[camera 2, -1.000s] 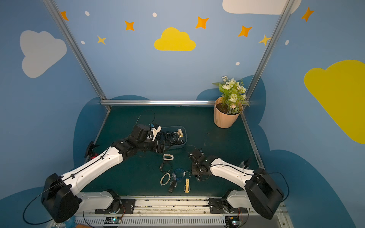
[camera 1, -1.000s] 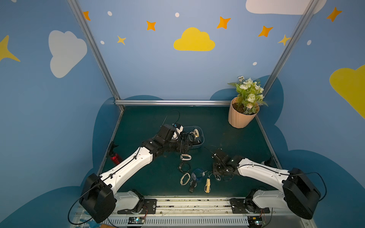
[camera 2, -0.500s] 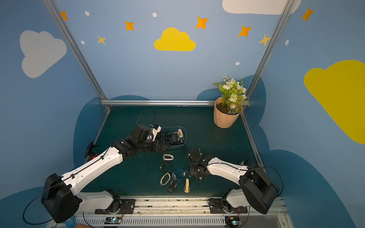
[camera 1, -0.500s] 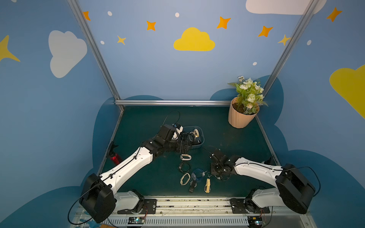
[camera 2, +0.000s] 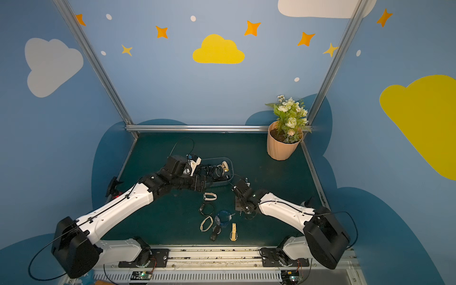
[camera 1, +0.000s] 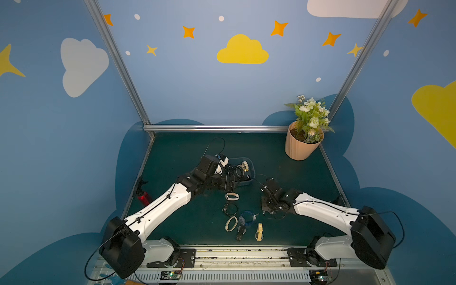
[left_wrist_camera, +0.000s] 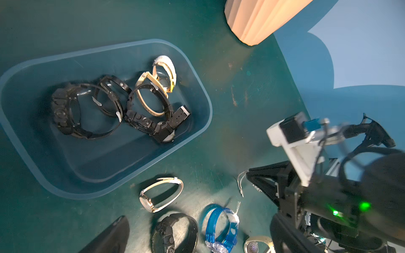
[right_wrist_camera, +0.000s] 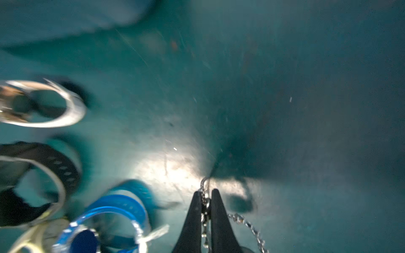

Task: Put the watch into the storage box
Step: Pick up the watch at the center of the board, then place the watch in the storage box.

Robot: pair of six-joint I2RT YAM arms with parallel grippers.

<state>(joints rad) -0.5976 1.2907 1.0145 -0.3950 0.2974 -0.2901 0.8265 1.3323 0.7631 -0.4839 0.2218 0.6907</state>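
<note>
The right claw (right_wrist_camera: 206, 191) was pinched narrow on a thin silver chain (right_wrist_camera: 249, 225), which we took for the strap of the watch being moved; a fine strap probably gave the tips their surest hold. It sat low over the mat (left_wrist_camera: 241, 76), apart from the storage box (left_wrist_camera: 105, 157), off its near right corner. The left claw (camera 1: 233, 184) stood wide and empty beside the box, idle by our judgement. About 5 watches (left_wrist_camera: 142, 122) lay in the box, and a white-strapped watch (left_wrist_camera: 162, 195) and a blue watch (left_wrist_camera: 221, 227) lay loose just outside. The chain's dial was hidden, blur smeared the right wrist view, and we could not tell whether the chain had cleared the mat.
</note>
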